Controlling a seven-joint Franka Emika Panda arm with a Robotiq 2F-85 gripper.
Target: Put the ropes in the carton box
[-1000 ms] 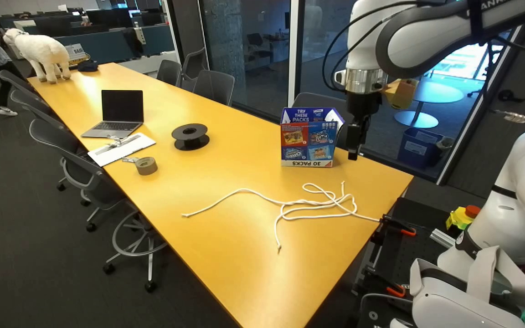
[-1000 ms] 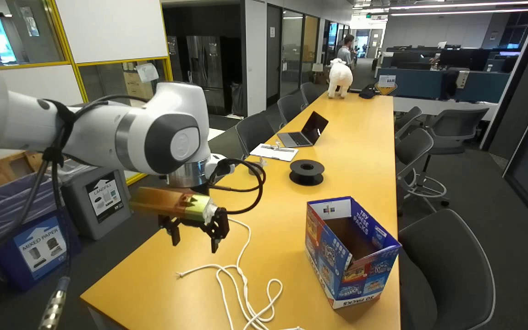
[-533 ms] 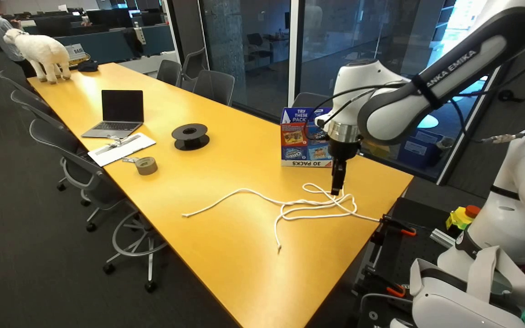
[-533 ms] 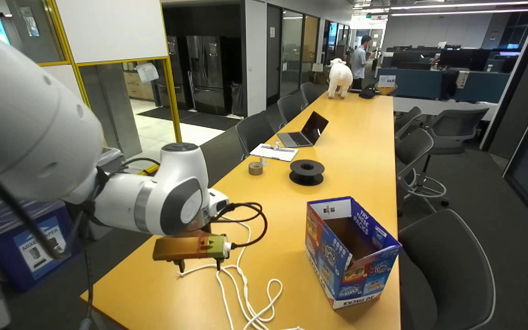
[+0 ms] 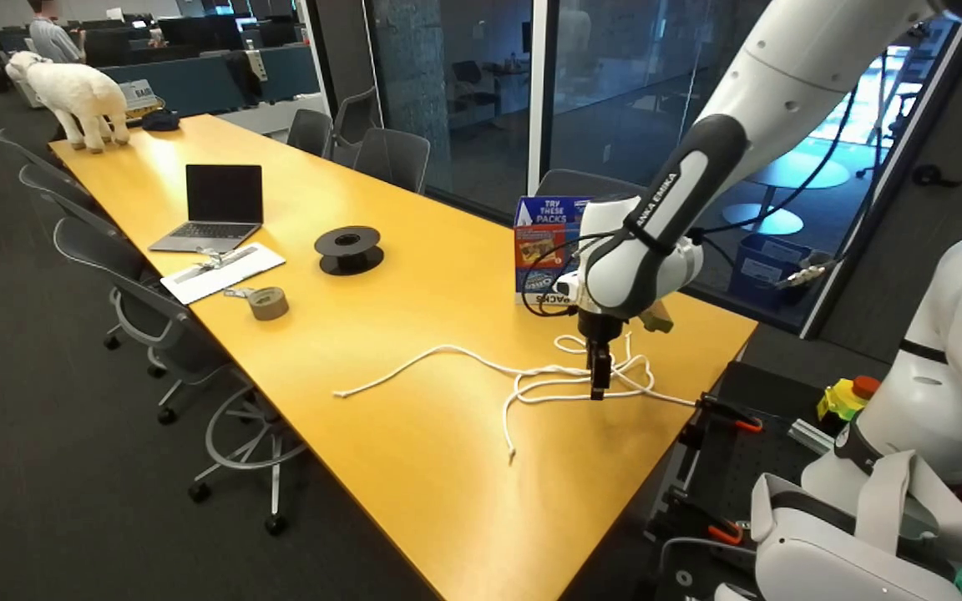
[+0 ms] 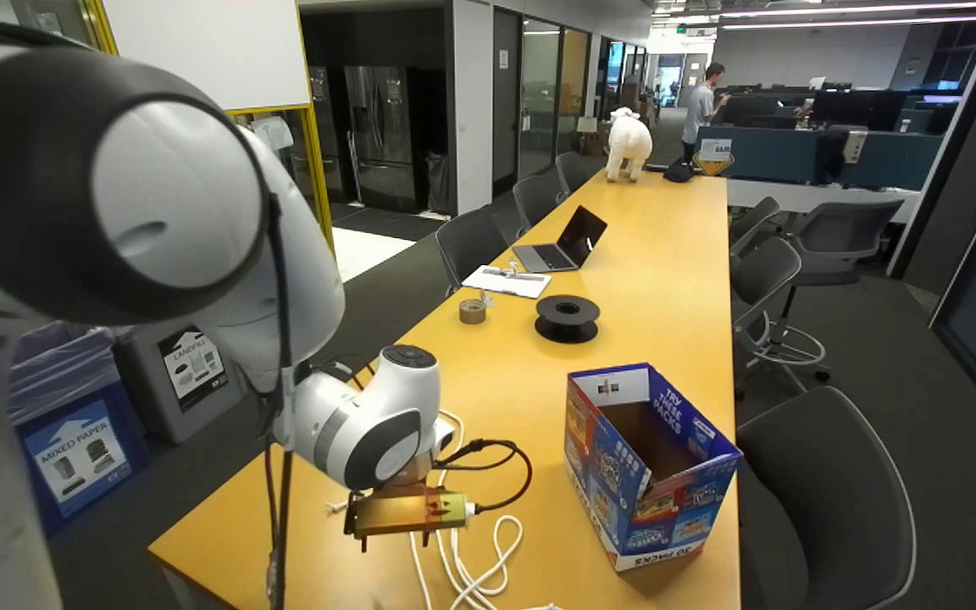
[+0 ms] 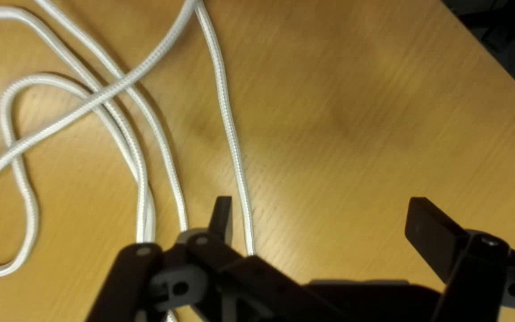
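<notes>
The white ropes (image 5: 445, 347) lie in loose overlapping loops on the yellow table, also in an exterior view (image 6: 520, 535). The open-topped blue carton box (image 6: 607, 474) stands upright beside them; its visible inside looks empty. In an exterior view the arm partly hides the box (image 5: 538, 250). My gripper (image 5: 597, 392) points down over the loops, low above the table; it also shows in an exterior view (image 6: 395, 542). In the wrist view the gripper (image 7: 321, 201) is open. One rope strand (image 7: 227, 120) runs just inside its left finger; other strands lie left of that finger.
A black spool (image 5: 349, 263), a tape roll (image 5: 268, 304), a clipboard (image 5: 239, 271) and a laptop (image 5: 225, 200) stand farther along the table. A black clamp (image 5: 727, 409) sits at the table's end, where one rope end reaches. A chair (image 6: 835, 483) is beside the box.
My gripper has come down from beside the box to low over the ropes, moving left in an exterior view. It stays open. The ropes and the box have not moved.
</notes>
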